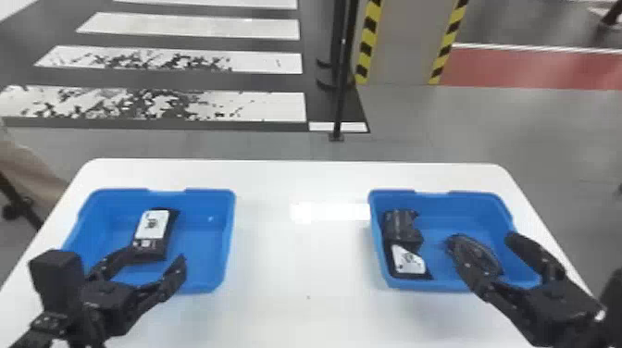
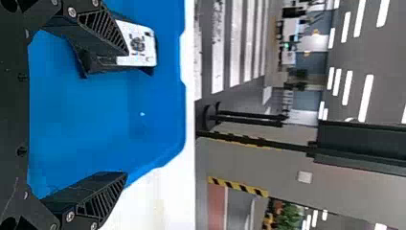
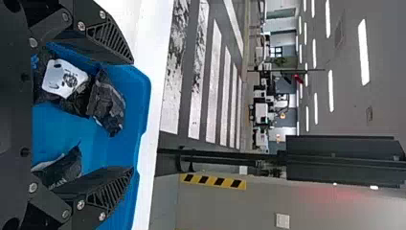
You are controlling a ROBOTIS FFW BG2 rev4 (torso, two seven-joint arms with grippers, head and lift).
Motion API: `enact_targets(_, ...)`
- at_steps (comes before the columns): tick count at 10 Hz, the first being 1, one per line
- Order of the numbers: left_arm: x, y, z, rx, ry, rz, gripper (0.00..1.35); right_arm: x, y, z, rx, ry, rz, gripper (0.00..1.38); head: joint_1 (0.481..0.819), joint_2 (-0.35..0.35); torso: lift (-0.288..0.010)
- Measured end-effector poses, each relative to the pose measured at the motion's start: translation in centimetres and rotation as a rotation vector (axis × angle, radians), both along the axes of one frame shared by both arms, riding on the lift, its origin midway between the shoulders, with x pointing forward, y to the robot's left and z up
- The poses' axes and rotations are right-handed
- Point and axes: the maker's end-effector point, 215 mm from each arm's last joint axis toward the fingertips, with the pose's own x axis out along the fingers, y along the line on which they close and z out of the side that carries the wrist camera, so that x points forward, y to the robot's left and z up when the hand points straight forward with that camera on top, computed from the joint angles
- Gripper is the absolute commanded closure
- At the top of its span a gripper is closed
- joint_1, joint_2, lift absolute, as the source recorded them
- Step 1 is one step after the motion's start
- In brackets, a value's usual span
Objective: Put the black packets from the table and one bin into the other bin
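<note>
Head view: white surface (image 1: 301, 259) across the lower part of the frame, two blue bins on it, well apart.

Left bin (image 1: 227, 240), left of the frame. One black packet (image 1: 152, 226) inside, lying flat or nearly so, pale label up, between the bin's middle and its far wall.

Right bin (image 1: 435, 203), right of the frame. Three black packets inside. A dark one (image 1: 401, 226) lies by the left wall, toward the upper corner; a white-labelled one (image 1: 408, 260) is just below it in the frame, along the same wall, the two touching. The third packet (image 1: 481, 252), dark and crinkled, lies apart from them, toward the bin's right half.

Left gripper (image 1: 156, 256): lower left of frame, over the near part of the left bin. Fingers spread wide, nothing gripped. In the left wrist view one finger partly covers the labelled packet; the other is well apart from it.

Right gripper (image 1: 481, 244): lower right, over the right bin. Fingers wide open, nothing held. In the head view the third packet shows between them; in the right wrist view one finger overlaps part of it. Contact: cannot tell.

Beyond the surface: striped floor upper left, black post (image 1: 340, 83) upper centre, yellow-and-black tape (image 1: 368, 41) just right of it.
</note>
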Motion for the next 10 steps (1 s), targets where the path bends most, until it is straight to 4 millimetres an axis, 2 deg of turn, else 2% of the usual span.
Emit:
enact_targets(2, 0.2, 2.5, -1.9, 0.027, 0.109, 0.021, 0.15, 0.6, 3.2, 0.3, 0.025, -0.011, 0.072, 0.26, 0.695, 0.023, -0.110)
enact_targets(3, 0.6, 3.8, -2.1, 0.048, 0.135, 0.042, 0.15, 0.7, 4.1, 0.3, 0.036, -0.012, 0.090, 0.26, 0.695, 0.063, -0.110)
enact_targets(5, 2.0, 5.5, -1.6, 0.097, 0.155, 0.067, 0.15, 0.7, 5.1, 0.3, 0.056, -0.011, 0.109, 0.26, 0.695, 0.102, -0.110)
enact_targets(7, 3.1, 5.0, -1.7, 0.110, 0.182, 0.062, 0.15, 0.7, 6.4, 0.1, 0.075, -0.006, 0.136, 0.26, 0.695, 0.115, -0.110)
enact_targets(10, 4.2, 4.1, -3.8, 0.113, 0.240, 0.045, 0.14, 0.7, 8.1, 0.1, 0.095, -0.006, 0.177, 0.26, 0.695, 0.123, -0.110)
